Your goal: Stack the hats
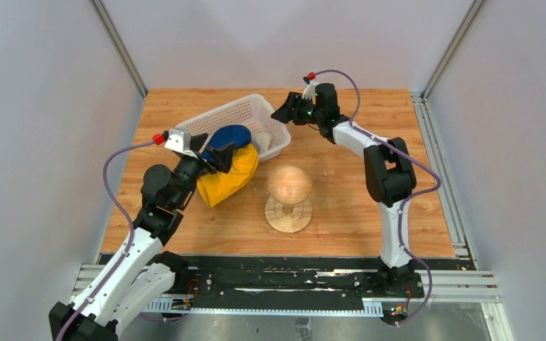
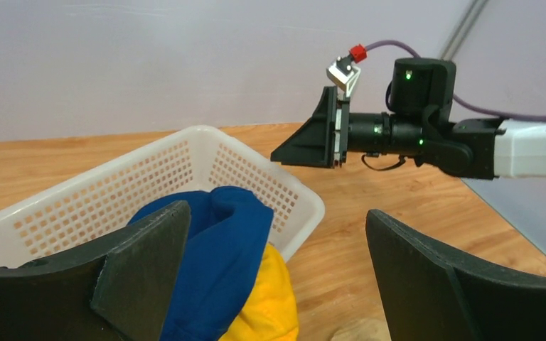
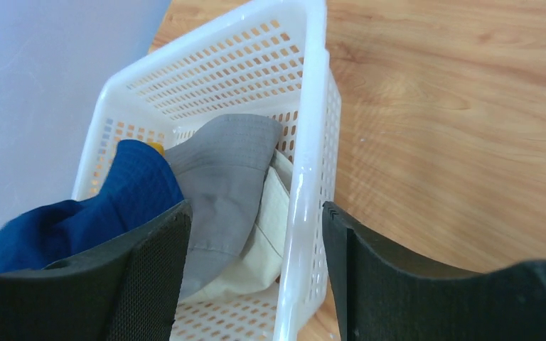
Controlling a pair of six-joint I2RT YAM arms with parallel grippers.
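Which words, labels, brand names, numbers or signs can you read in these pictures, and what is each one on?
None: no text can be read in any view. The white basket, the blue hat, the yellow hat, the grey hat and the wooden stand show no lettering.

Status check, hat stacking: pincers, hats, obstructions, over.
Left pincer open beside navy hat; right pincer open over basket rim. Yellow hat spilling out; grey hat, beige hat inside. Wooden stand bare.
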